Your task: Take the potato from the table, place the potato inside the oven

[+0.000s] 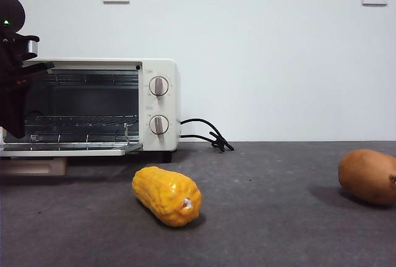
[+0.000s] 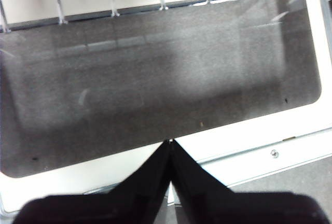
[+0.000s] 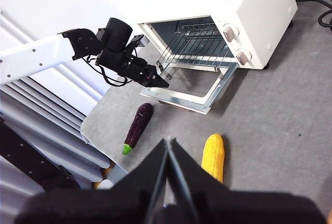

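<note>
The oven (image 1: 93,106) stands at the back left of the worktop (image 1: 266,217) with its door (image 1: 68,149) folded down flat and the wire rack (image 1: 86,122) bare. The potato (image 1: 368,176) lies on the worktop at the far right of the front view, well apart from the oven; neither wrist view shows it clearly. The corn cob (image 1: 167,195) lies between them, nearer the front.

The left gripper (image 2: 170,142) hovers just over the open door's dark glass, its fingers pressed together and holding nothing. The right wrist view shows that arm reaching to the door's outer corner. It also shows an eggplant (image 3: 136,127) near the worktop's edge, hidden from the front view. The right gripper (image 3: 168,141) hangs high off to the side of the corn cob, fingers closed and empty.
</note>
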Motion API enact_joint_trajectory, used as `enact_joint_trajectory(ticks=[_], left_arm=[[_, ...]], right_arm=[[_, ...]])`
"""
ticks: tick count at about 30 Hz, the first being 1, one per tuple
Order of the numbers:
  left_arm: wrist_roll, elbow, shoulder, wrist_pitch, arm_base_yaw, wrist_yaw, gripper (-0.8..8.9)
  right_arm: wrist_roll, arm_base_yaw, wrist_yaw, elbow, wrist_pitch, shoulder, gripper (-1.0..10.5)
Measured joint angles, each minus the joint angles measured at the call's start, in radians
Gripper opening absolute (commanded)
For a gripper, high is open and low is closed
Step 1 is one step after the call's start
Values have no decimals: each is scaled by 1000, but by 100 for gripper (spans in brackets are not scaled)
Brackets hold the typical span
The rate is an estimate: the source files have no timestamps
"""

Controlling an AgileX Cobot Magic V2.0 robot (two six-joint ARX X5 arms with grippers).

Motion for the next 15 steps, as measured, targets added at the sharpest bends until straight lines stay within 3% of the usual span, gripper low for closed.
enact_joint_trajectory(ticks=[11,15], left_arm=[[3,0,-86,-27,-10,37,-6],[11,0,-215,-51,-10,73,-6]], right_arm=[[0,0,28,0,-3,3,11],[-3,0,105,0,-36,15,144]])
